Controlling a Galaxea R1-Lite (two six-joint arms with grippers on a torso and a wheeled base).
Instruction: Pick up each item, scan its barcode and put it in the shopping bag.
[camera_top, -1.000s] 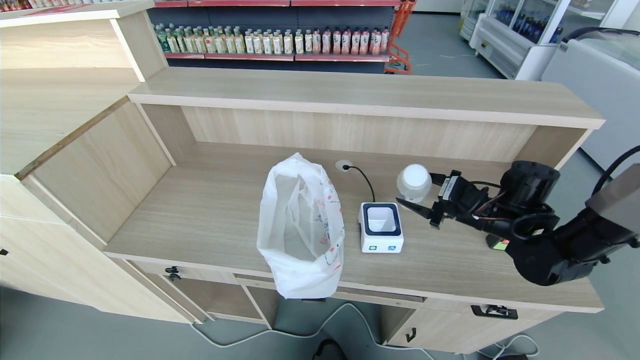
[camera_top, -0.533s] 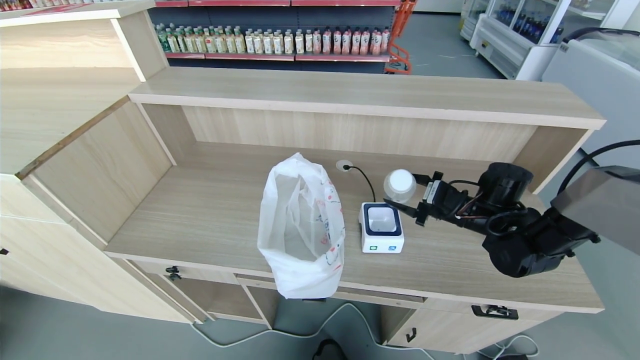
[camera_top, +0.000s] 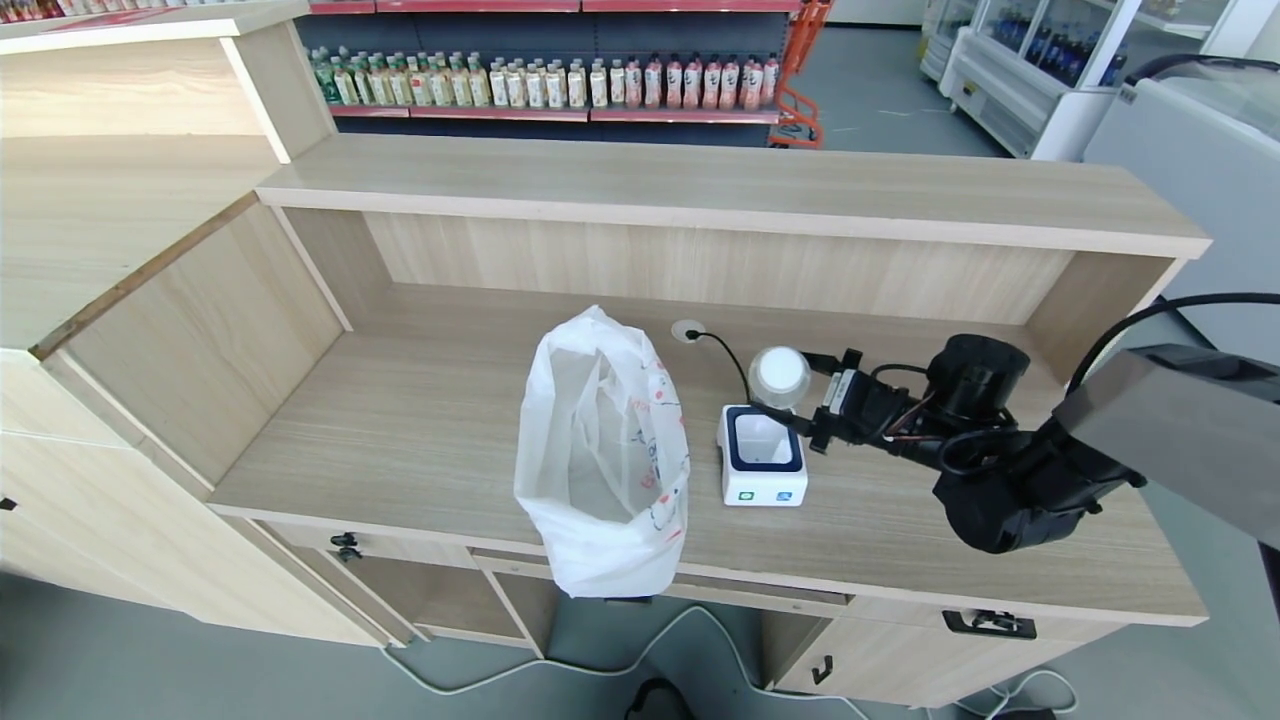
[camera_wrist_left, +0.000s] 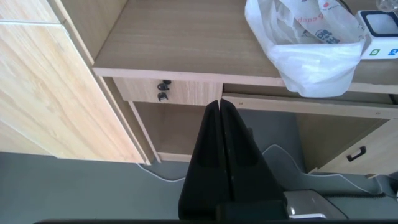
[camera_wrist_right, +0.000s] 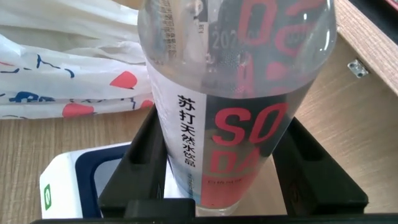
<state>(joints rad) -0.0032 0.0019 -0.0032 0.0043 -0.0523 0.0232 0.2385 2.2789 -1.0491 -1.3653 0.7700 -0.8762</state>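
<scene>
**Right gripper** (camera_top: 793, 388): It was found clamped on the soda bottle (camera_top: 780, 372), one finger on each side of the body. In the right wrist view the fingers (camera_wrist_right: 142, 163) pressed against the clear bottle (camera_wrist_right: 239, 99) at its red-and-white label.

**Bottle position:** It was held off the counter (camera_top: 420, 430), over the far edge of the scanner (camera_top: 762, 456). Its pale round end faced the head camera. From the wrist camera, the scanner (camera_wrist_right: 74, 183) lay to the left of the bottle's lower end. Contact between the two could not be determined.

**Scanner:** This white unit with a dark-framed window stood flat on the counter. Its black cable (camera_top: 728, 358) ran back to a round port (camera_top: 688, 330) in the worktop.

**Shopping bag** (camera_top: 600, 450): The white plastic bag stood open-mouthed just beside the scanner, on the robot's left of it. Its lower part hung over the counter's front edge.

**Left gripper** (camera_wrist_left: 220, 111): Its fingers were pressed together with nothing between them. It hung in front of the counter, higher than the worktop. The drawer lock (camera_wrist_left: 163, 91) and the bag (camera_wrist_left: 311, 56) lay beyond it.
</scene>
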